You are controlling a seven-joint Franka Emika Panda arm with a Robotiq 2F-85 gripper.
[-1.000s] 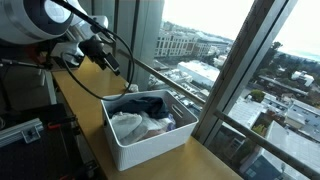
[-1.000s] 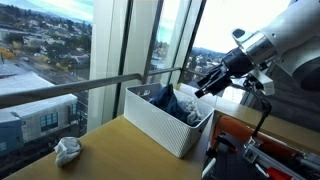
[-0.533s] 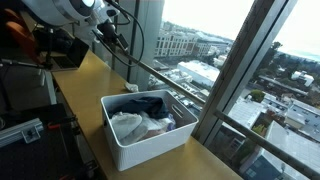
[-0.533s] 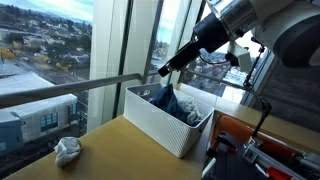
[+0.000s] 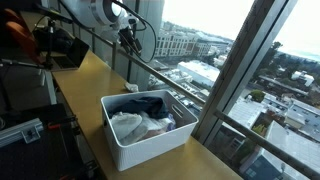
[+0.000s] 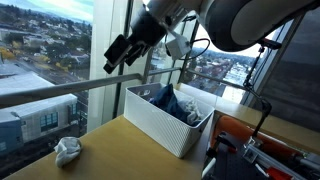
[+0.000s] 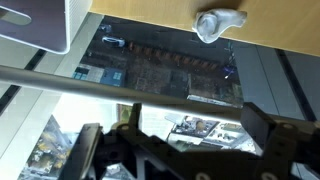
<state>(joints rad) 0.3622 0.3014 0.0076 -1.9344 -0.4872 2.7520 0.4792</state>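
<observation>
my fingers (image 7: 268, 140) spread wide, empty, over the window rail (image 7: 120, 85) | crumpled white cloth (image 7: 220, 22) on the bench (image 7: 150, 20), upper right of wrist frame, well apart, lying left-to-right | white bin (image 7: 35, 25) upper left

No text, label, brand mark or number can be read in any view. The white rectangular plastic bin (image 5: 150, 149) (image 6: 160, 125) shows walls without visible writing in both exterior views. The city buildings (image 5: 185, 45) beyond the window glass are too small and blurred for any sign on them to be made out.
</observation>
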